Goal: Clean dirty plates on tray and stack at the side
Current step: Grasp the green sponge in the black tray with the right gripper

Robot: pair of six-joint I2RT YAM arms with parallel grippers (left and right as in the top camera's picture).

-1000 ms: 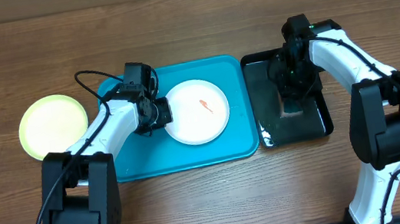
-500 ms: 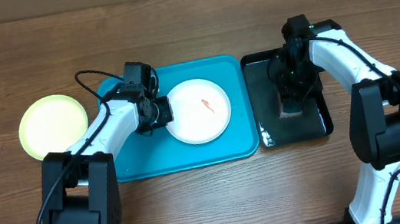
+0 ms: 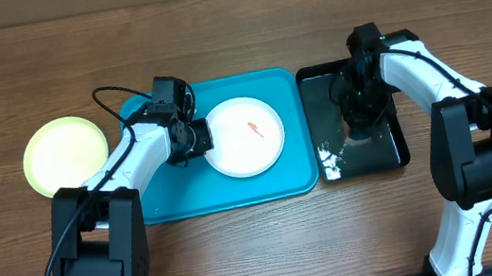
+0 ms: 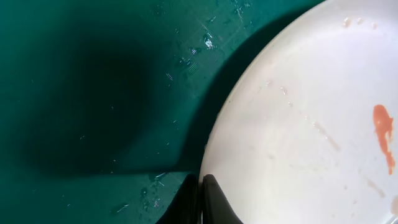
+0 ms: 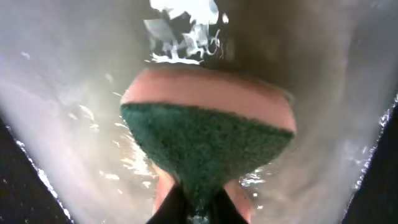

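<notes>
A white plate (image 3: 242,137) with an orange-red smear (image 4: 384,134) lies on the turquoise tray (image 3: 234,192). My left gripper (image 3: 196,137) is at the plate's left edge. In the left wrist view its jaws (image 4: 200,205) are pinched shut on the rim of the white plate (image 4: 298,124). A yellow-green plate (image 3: 64,155) rests on the table left of the tray. My right gripper (image 3: 358,121) hangs low over the black tray (image 3: 395,152). It is shut (image 5: 199,208) on a green and orange sponge (image 5: 205,137) that is squeezed narrow between the fingers.
The black tray's wet floor (image 5: 68,124) holds water that glints white near its front left corner. A black cable (image 3: 112,94) loops off the left arm above the tray's back left corner. Bare wooden table surrounds both trays.
The right gripper has closed on the sponge over the black tray, and a white glint now shows at that tray's front left. The left arm and both plates have not moved.
</notes>
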